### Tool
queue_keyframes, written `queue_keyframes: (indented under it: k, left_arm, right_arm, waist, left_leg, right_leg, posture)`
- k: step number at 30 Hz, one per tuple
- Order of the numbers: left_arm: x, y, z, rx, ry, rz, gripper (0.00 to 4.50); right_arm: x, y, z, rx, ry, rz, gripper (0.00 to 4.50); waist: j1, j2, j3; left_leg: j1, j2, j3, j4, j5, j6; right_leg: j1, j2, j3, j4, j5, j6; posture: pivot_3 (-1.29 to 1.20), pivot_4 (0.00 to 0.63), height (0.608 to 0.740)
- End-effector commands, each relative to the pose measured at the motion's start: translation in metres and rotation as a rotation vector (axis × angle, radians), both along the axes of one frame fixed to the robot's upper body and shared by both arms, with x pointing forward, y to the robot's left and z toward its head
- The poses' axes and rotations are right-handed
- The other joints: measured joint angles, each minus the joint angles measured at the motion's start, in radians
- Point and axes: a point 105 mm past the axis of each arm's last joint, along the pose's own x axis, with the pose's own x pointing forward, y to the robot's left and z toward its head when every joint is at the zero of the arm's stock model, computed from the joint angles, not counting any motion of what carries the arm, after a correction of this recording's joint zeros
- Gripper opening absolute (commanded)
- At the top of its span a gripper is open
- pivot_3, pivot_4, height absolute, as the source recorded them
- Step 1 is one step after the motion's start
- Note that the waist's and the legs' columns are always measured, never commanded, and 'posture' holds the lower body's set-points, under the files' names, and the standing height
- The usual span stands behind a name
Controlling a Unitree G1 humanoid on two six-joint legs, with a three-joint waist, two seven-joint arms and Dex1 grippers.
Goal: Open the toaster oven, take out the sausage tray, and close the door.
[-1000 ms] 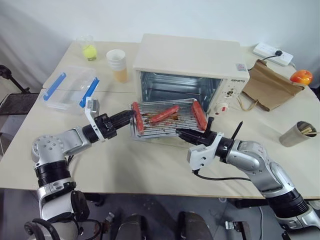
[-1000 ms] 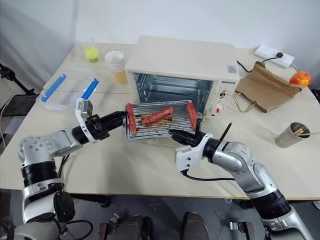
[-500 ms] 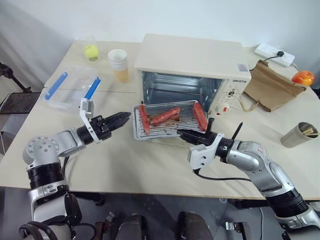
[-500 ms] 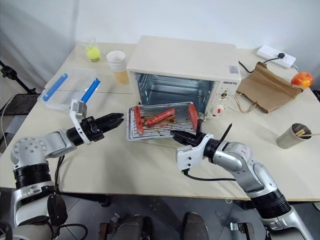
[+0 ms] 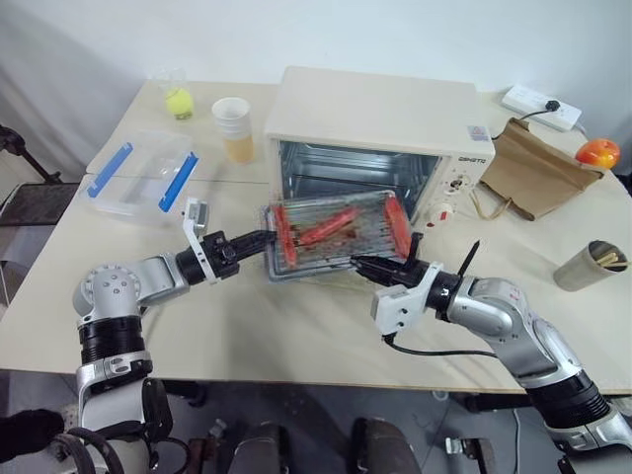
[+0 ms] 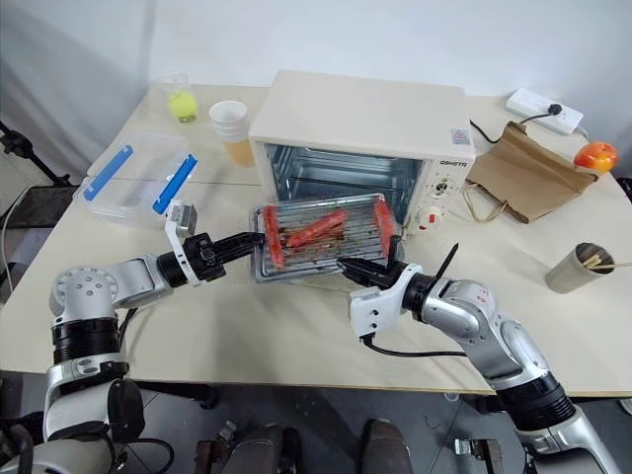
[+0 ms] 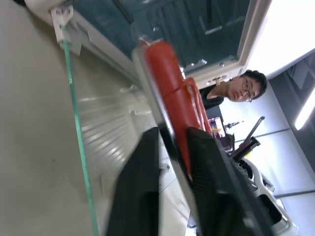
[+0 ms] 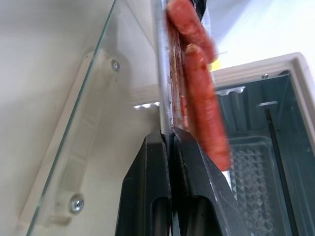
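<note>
**Operator:** What were the hazards at this stage, largest item first?

**Technician:** The toaster oven (image 5: 375, 138) stood at the back of the worktop (image 5: 296, 336) with the door (image 5: 326, 269) folded down flat in front of it. The sausage tray (image 5: 336, 233) was out of the cavity and sat just above the open door. The principal hazard was a collision: a tray carried too low would probably strike or drag on the glass panel. A door left down would also leave the task's last step undone.

**Operator:** And the tray itself?

**Technician:** It was held at one point. The left claw (image 5: 265, 238) was still closing on the tray's left rim, and the right claw (image 5: 363, 264) was pinched shut on the near right edge. The right grip took only a thin lip of metal. Uneven motion of the two arms would likely twist the tray or pull one rim free. A tilt would probably roll the sausages (image 5: 331, 225) off the shallow edge.

**Operator:** Describe the tray's condition.

**Technician:** It was a shallow, shiny rectangular tray with a ribbed, greasy base. Three reddish sausages lay on it: one along each short side and one diagonally in the middle. The grease suggested a slippery surface under the fingers (image 8: 162, 196).

**Operator:** Anything nearby to avoid?

**Technician:** A clear box with blue clips (image 5: 140, 174) lay to the left, well apart from the tray.
</note>
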Motion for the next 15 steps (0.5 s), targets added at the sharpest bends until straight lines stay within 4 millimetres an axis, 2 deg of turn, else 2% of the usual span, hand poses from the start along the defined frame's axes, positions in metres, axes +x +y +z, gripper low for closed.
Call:
queue_keyframes:
  k: [1, 8, 15]
  left_arm:
    - [0.001, -0.013, 0.009, -0.028, -0.013, -0.049, 0.01]
    - [0.0, -0.022, 0.013, -0.064, 0.037, -0.093, 0.01]
    - [-0.012, -0.031, 0.019, -0.111, 0.113, -0.218, 0.01]
  right_arm:
    - [-0.005, 0.004, 0.021, 0.051, -0.067, 0.037, 0.0]
    - [-0.006, 0.005, 0.022, 0.061, -0.063, 0.05, 0.0]
    - [-0.007, 0.007, 0.023, 0.073, -0.027, 0.076, 0.0]
  waist:
    - [0.001, 0.0, 0.0]
    - [0.001, 0.0, 0.0]
    - [0.0, 0.0, 0.0]
  left_leg:
    - [0.0, 0.0, 0.0, 0.0, 0.0, 0.0]
    - [0.0, 0.0, 0.0, 0.0, 0.0, 0.0]
    - [0.0, 0.0, 0.0, 0.0, 0.0, 0.0]
  right_leg:
    - [0.0, 0.0, 0.0, 0.0, 0.0, 0.0]
    - [0.0, 0.0, 0.0, 0.0, 0.0, 0.0]
    - [0.0, 0.0, 0.0, 0.0, 0.0, 0.0]
  posture:
    - [0.0, 0.15, 0.74]
    - [0.0, 0.15, 0.74]
    - [0.0, 0.15, 0.74]
